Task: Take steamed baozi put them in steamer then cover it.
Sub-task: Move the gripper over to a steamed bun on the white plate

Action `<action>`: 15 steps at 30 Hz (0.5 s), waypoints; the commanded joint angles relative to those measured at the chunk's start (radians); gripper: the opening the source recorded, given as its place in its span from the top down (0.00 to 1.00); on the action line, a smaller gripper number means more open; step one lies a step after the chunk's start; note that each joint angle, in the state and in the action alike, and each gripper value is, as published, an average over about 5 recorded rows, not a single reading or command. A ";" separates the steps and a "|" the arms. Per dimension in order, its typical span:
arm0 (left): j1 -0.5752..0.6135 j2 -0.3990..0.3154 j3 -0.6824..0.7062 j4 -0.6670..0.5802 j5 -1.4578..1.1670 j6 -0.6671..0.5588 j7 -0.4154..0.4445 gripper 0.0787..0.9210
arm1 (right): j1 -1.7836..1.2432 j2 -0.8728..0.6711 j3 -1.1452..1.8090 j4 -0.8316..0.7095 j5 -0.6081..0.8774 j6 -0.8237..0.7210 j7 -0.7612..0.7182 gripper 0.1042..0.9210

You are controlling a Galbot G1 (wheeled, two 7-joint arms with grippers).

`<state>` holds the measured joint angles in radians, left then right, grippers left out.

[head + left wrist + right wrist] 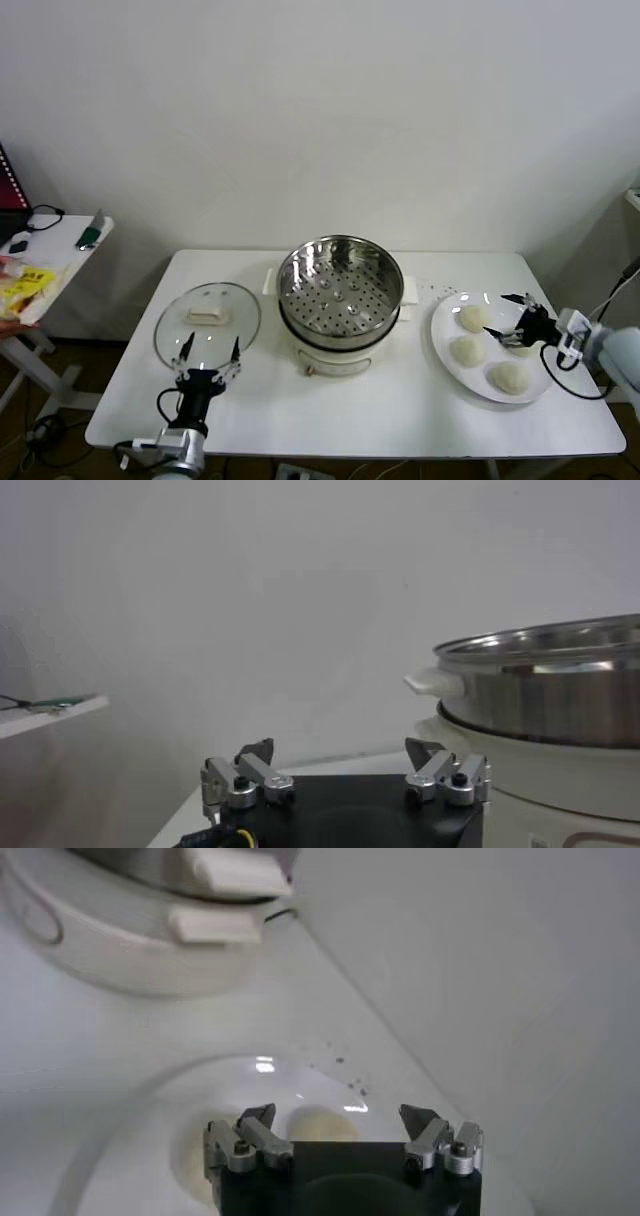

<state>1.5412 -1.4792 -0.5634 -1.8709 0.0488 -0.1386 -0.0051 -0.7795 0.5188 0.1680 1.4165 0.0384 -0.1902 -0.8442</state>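
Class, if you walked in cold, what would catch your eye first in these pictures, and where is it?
The shiny empty steamer stands at the table's centre, uncovered. Its cover lies flat to its left, with the open left claw just in front. On the right, the open right claw hovers over the steamed baozi on a white plate.

steamer mouth unobstructed from above, cover lying left, plate right
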 commanded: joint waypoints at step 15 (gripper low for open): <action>0.017 0.011 -0.013 -0.009 -0.022 0.031 -0.023 0.12 | 0.973 0.189 -1.108 -0.548 -0.181 0.062 -0.324 0.12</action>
<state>1.5580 -1.4697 -0.5757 -1.8804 0.0296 -0.1122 -0.0243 -0.0849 0.5866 -0.6052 1.0785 -0.0896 -0.1530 -1.0865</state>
